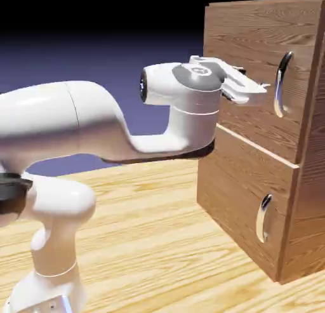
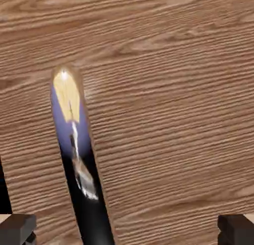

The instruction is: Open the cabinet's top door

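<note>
Hand (image 1: 259, 89) fingers apart, right-centre of exterior view, just short of top door (image 1: 254, 64) handle (image 1: 281, 84). Should centre handle between fingers before closing.

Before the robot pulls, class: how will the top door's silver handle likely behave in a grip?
The handle looks like polished metal, mirroring the scene, so probably stiff yet slippery. Its curved bow stands off the top door, likely leaving room to hook behind. The door seems a flat panel, so it should swing rather than flex.
</note>
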`<act>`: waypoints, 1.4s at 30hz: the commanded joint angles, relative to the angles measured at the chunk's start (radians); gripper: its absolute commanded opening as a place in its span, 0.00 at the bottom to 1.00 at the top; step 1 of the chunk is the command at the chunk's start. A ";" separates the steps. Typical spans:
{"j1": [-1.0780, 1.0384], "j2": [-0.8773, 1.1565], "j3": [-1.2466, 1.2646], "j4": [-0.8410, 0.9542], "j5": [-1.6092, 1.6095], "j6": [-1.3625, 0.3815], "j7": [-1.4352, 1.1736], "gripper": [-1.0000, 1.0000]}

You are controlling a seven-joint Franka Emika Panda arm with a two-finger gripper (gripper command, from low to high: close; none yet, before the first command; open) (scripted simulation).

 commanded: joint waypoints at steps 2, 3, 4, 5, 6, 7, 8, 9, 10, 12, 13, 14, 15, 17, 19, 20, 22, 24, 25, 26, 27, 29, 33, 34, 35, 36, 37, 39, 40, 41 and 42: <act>0.026 -0.012 -0.029 0.016 -0.064 -0.002 -0.041 0.50; 0.026 -0.012 -0.029 0.016 -0.064 -0.002 -0.041 0.50; 0.064 -0.005 -0.049 0.043 -0.071 -0.009 -0.041 0.50; 0.098 0.001 -0.068 0.066 -0.076 -0.014 -0.041 0.50; 0.136 0.007 -0.088 0.093 -0.083 -0.021 -0.041 0.50; 0.170 0.013 -0.107 0.117 -0.088 -0.027 -0.042 0.50; 0.209 0.020 -0.128 0.145 -0.095 -0.033 -0.042 0.50; 0.210 0.020 -0.128 0.145 -0.095 -0.033 -0.042 0.50; 0.210 0.020 -0.128 0.145 -0.095 -0.033 -0.042 0.00; 0.174 0.016 -0.101 0.111 -0.092 -0.058 -0.034 0.00; 0.137 0.011 -0.072 0.075 -0.088 -0.084 -0.026 0.00; 0.101 0.006 -0.043 0.041 -0.082 -0.109 -0.019 0.00; 0.065 0.001 -0.014 0.007 -0.074 -0.133 -0.013 0.00; -0.008 -0.011 0.046 -0.061 -0.053 -0.183 -0.003 0.00; -0.080 -0.026 0.110 -0.129 -0.024 -0.233 0.003 0.00; -0.117 -0.036 0.143 -0.163 -0.006 -0.259 0.005 0.00; -0.189 -0.058 0.214 -0.231 0.036 -0.312 0.005 0.00; -0.256 -0.084 0.287 -0.296 0.086 -0.366 0.001 0.00; -0.286 -0.098 0.323 -0.327 0.113 -0.392 -0.002 0.00; -0.314 -0.113 0.359 -0.356 0.141 -0.419 -0.005 0.00; -0.341 -0.129 0.395 -0.384 0.171 -0.445 -0.010 0.00; -0.387 -0.161 0.468 -0.435 0.234 -0.497 -0.019 0.00; -0.455 -0.225 0.613 -0.519 0.369 -0.603 -0.040 0.00; -0.466 -0.239 0.649 -0.536 0.404 -0.629 -0.045 0.00; -0.476 -0.254 0.685 -0.552 0.439 -0.656 -0.050 0.00; -0.484 -0.267 0.721 -0.566 0.474 -0.682 -0.055 0.00; -0.491 -0.280 0.758 -0.579 0.510 -0.709 -0.059 0.00; -0.499 -0.301 0.830 -0.599 0.581 -0.763 -0.066 0.00; -0.502 -0.310 0.866 -0.607 0.616 -0.790 -0.069 0.00; -0.503 -0.317 0.903 -0.613 0.651 -0.818 -0.072 0.00; -0.504 -0.323 0.939 -0.618 0.686 -0.845 -0.073 0.00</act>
